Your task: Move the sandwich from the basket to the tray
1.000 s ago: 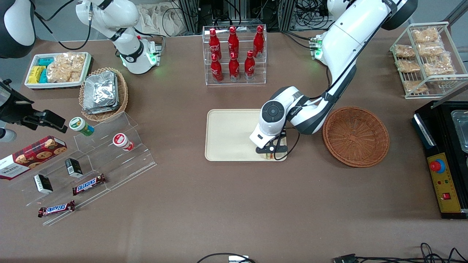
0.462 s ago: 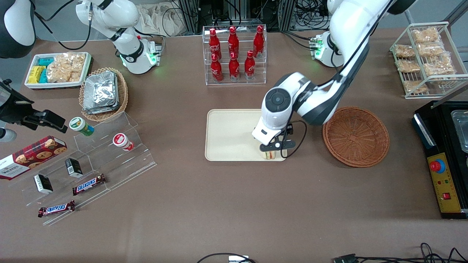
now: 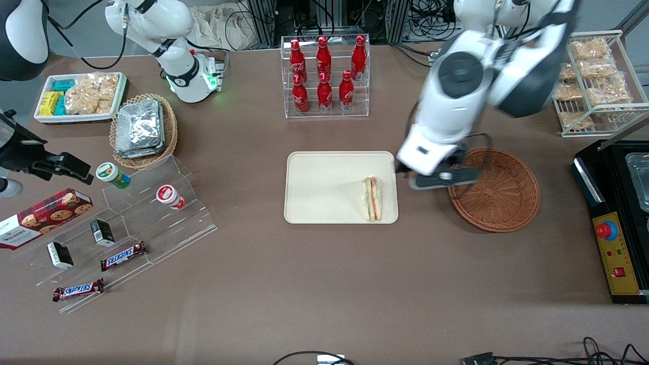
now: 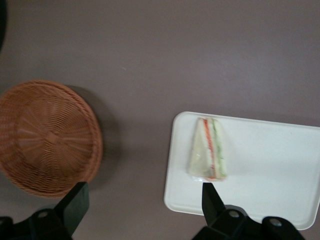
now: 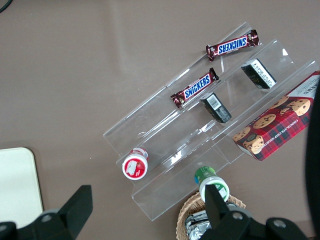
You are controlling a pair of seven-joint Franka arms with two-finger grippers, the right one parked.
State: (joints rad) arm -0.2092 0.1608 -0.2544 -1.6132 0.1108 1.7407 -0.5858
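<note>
On flat cream plastic tray [image 3: 324,187] lies wrapped wedge sandwich [image 3: 373,198]; round reddish-brown wicker basket [image 3: 494,188] empty; gripper [image 3: 440,177] open, raised between them; placement looks done.

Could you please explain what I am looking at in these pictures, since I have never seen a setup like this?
These are two white robot arms at a brown table, each ending in a two-finger gripper. One picture looks down at the table from the front; the other two come from small cameras on the arms' wrists.

The working arm's gripper is raised above the table, between the tray and the basket. Its fingers are spread open and hold nothing.

The sandwich, a wrapped wedge, lies on the cream tray near the edge closest to the reddish-brown basket, whose inside shows only bare wicker.

Around them are cola bottles in a clear rack, foil packets in a lighter basket, chocolate bars and a cookie box on clear steps.
</note>
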